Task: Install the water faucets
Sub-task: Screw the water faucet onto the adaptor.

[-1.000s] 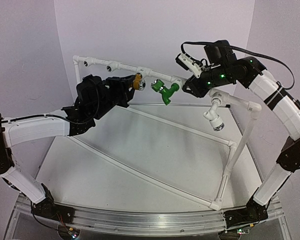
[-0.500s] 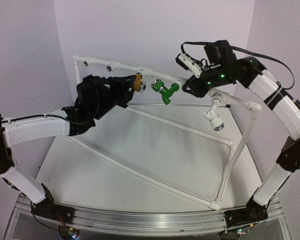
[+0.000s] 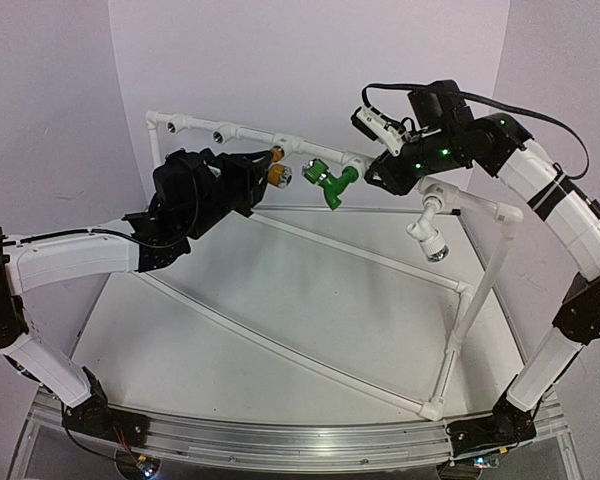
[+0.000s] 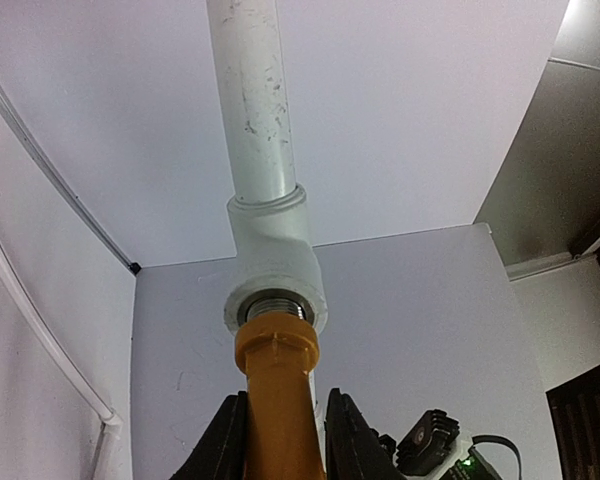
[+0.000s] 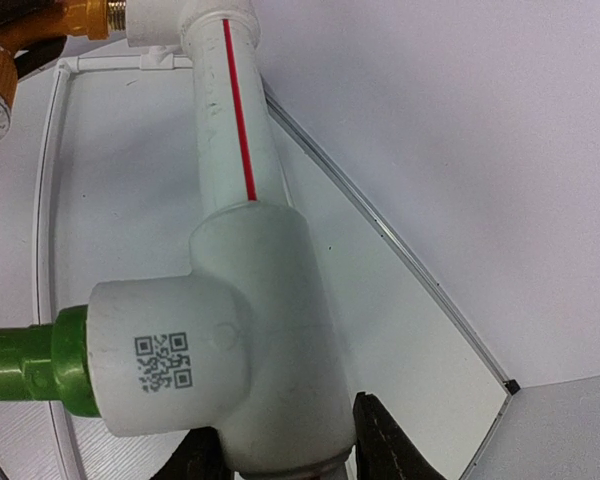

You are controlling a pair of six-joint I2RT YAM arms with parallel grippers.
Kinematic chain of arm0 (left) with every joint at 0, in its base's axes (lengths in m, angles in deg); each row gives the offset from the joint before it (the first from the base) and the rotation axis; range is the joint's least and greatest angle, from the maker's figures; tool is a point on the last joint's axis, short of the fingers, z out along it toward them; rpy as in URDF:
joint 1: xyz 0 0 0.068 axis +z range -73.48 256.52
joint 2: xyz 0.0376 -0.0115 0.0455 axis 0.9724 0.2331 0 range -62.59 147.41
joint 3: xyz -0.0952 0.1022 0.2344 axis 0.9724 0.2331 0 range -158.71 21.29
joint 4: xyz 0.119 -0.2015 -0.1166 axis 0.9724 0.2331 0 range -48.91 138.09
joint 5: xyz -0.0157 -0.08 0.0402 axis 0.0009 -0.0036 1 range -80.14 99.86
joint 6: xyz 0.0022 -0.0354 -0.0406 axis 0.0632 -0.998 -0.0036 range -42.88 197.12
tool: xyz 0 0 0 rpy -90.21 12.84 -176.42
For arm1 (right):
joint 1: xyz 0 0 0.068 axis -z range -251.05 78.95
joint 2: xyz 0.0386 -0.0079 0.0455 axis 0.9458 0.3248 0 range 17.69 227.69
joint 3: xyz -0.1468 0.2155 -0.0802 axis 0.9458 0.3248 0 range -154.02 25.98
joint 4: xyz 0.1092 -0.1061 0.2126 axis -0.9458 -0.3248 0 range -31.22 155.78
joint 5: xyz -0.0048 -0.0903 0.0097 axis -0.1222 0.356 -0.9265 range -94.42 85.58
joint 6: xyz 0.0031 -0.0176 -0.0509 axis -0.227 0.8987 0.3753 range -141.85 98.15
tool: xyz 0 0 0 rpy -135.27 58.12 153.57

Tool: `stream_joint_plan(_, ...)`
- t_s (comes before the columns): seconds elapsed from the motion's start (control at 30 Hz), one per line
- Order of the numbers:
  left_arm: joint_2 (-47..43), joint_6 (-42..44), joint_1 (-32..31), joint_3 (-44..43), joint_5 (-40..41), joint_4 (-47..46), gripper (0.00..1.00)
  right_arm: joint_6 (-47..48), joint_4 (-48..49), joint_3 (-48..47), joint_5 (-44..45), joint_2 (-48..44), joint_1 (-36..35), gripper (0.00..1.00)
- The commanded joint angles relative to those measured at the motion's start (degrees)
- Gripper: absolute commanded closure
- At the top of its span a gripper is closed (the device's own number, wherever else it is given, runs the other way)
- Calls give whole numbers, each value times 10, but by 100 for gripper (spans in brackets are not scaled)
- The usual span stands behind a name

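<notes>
Left wrist view: the left end effector (image 4: 280,445) is clamping the yellow-orange faucet (image 4: 277,385) by its body. Its thread is sitting at the mouth of the white socket (image 4: 275,285) under the pipe (image 4: 252,110). Thread is showing at the joint, so I'm judging it not fully seated.

Right wrist view: the right end effector (image 5: 288,450) is gripping the white tee (image 5: 250,320), a finger on each side, bracing the frame. The green faucet (image 5: 25,365) is sitting in that tee's side port and looks installed.

Risks I'm watching:
- Cross-threading, if the orange body is tilting off the socket axis while I'm turning it.
- Fingers slipping round the smooth plastic, so the wrist is rotating but the thread isn't advancing.
- The frame twisting or lifting off the desk (image 3: 280,330) if the right grip is giving way under torque.
- In the top external view the two faucets are near each other, so a swinging orange handle could be clipping the green one.
</notes>
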Motion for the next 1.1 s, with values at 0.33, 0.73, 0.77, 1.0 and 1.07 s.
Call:
stream_joint_plan(0.33, -14, 81, 6, -52, -53, -13, 100, -175, 2, 45, -85, 53, -22, 100)
stream_joint_plan(0.73, 4, 127, 6, -85, -75, 13, 100, -176, 2, 44, -87, 53, -23, 100)
stream_joint_plan(0.77, 4, 131, 7, -86, -76, 15, 100, -176, 2, 45, -88, 52, -23, 100)
stream_joint_plan(1.0, 5, 151, 6, -92, -83, 29, 100, -176, 2, 45, -88, 53, -24, 100)
stream_joint_plan(1.07, 8, 158, 6, -95, -88, 33, 100, -175, 2, 45, -88, 53, -24, 100)
